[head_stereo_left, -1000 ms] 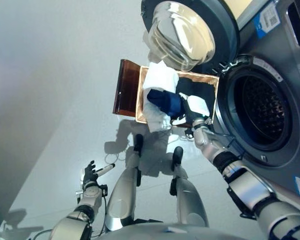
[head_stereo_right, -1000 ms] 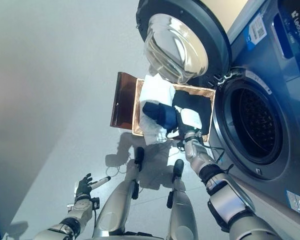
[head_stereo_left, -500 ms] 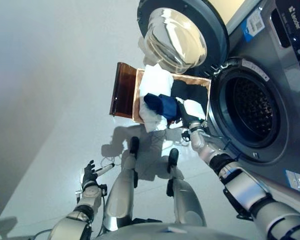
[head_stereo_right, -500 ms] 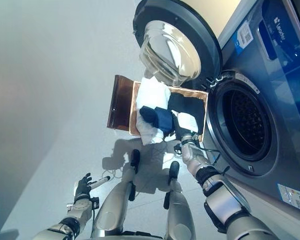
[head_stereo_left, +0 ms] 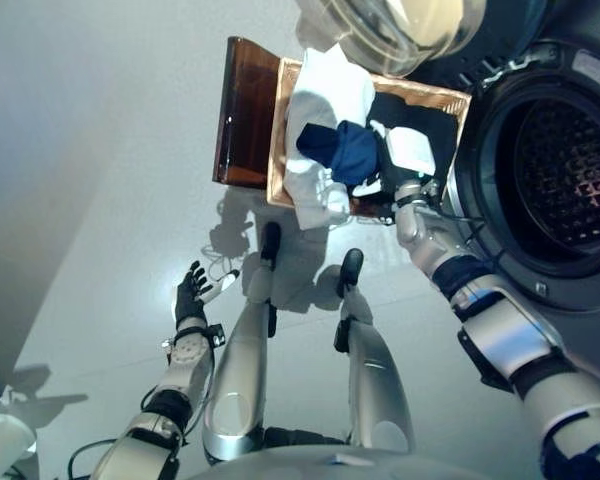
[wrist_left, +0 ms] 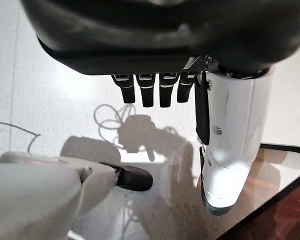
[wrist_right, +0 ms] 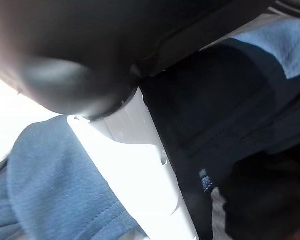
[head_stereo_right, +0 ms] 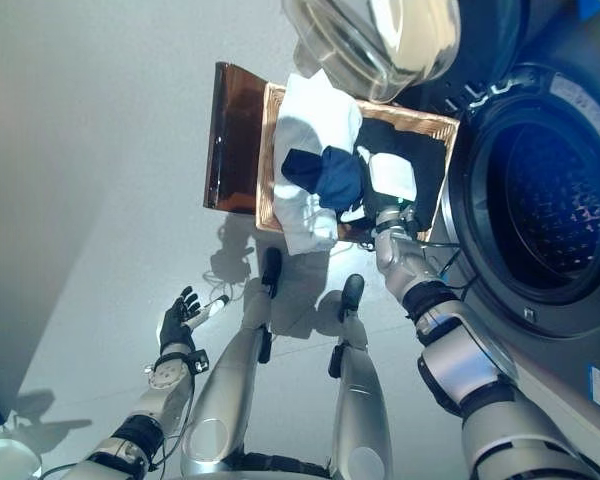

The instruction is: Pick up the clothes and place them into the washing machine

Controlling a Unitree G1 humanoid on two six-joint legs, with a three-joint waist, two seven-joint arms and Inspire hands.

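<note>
Both fingers: left hand (head_stereo_left: 190,292) splayed free; right hand (head_stereo_right: 387,222) buried in blue garment (head_stereo_left: 345,152), grip unreadable.

Right hand (head_stereo_left: 412,197) perhaps deeper among clothes (head_stereo_left: 352,152).

Left hand (head_stereo_left: 190,296) low, fingers spread; right hand (head_stereo_right: 387,216) extended forward.

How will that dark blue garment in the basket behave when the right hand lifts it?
The dark blue garment lies crumpled on the pile, so it is likely floppy and will sag. It overlaps the white cloth, which may drag along.
</note>
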